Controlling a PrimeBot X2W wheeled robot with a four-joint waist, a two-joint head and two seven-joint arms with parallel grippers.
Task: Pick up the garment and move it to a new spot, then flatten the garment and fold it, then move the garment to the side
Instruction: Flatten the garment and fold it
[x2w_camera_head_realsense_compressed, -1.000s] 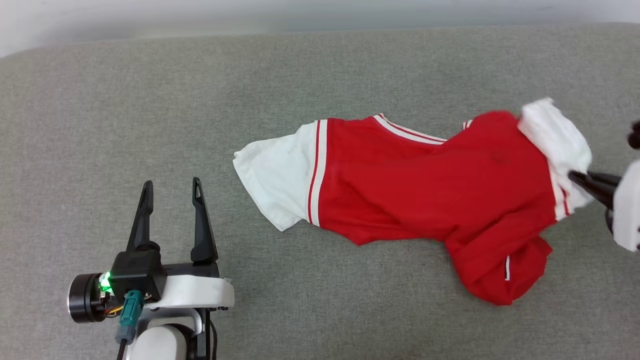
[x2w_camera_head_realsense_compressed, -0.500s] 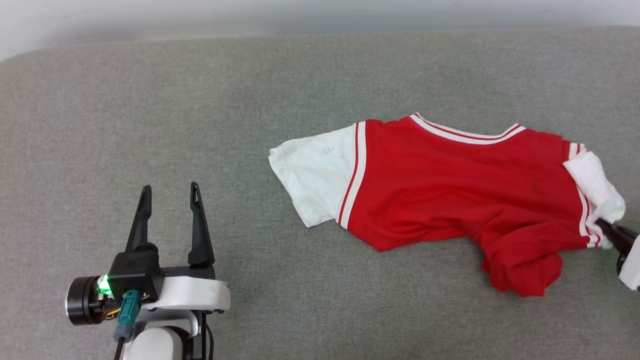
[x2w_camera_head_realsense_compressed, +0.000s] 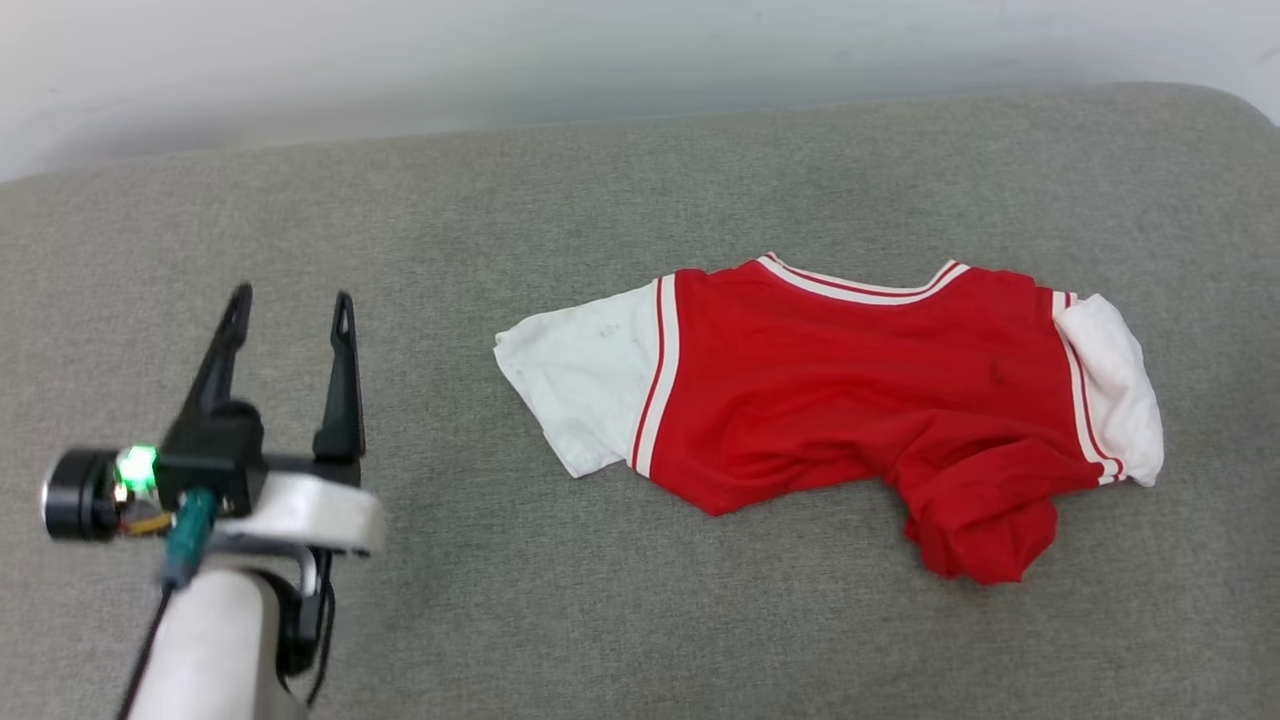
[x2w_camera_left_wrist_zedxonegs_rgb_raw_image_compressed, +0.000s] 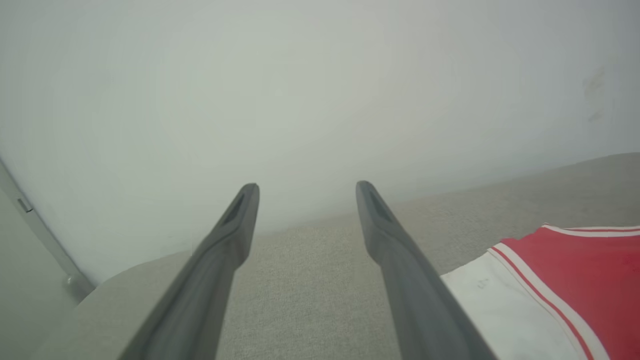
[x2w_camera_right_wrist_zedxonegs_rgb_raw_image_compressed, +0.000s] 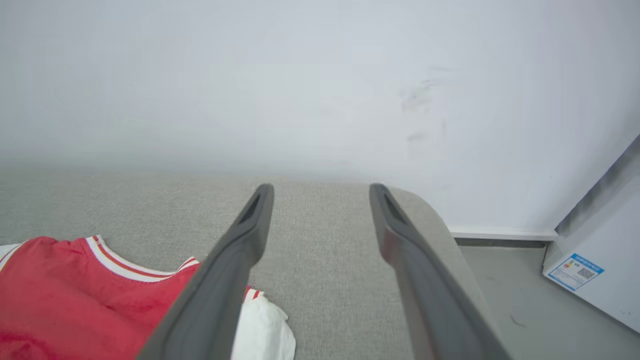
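The garment (x2w_camera_head_realsense_compressed: 840, 390) is a red jersey T-shirt with white sleeves and striped trim. It lies loose and rumpled on the grey cushioned surface (x2w_camera_head_realsense_compressed: 500, 200), right of centre, with its hem bunched at the lower right and its number hidden. My left gripper (x2w_camera_head_realsense_compressed: 292, 300) hovers open and empty, well to the left of the left sleeve. The left wrist view has that gripper (x2w_camera_left_wrist_zedxonegs_rgb_raw_image_compressed: 305, 185) open with the garment (x2w_camera_left_wrist_zedxonegs_rgb_raw_image_compressed: 575, 270) at its lower right. My right gripper (x2w_camera_right_wrist_zedxonegs_rgb_raw_image_compressed: 321, 189) is open and empty, and the garment (x2w_camera_right_wrist_zedxonegs_rgb_raw_image_compressed: 75, 295) lies at its lower left, its right sleeve by the left finger.
A white wall (x2w_camera_head_realsense_compressed: 600, 60) runs behind the cushioned surface. The surface ends in a rounded corner (x2w_camera_right_wrist_zedxonegs_rgb_raw_image_compressed: 425, 205) on the right, with floor beyond it. A white box with a blue label (x2w_camera_right_wrist_zedxonegs_rgb_raw_image_compressed: 590, 260) stands on that floor.
The right gripper has let go of the white right sleeve and drawn out of the head view. The garment has settled flat on the surface. The head camera has shifted.
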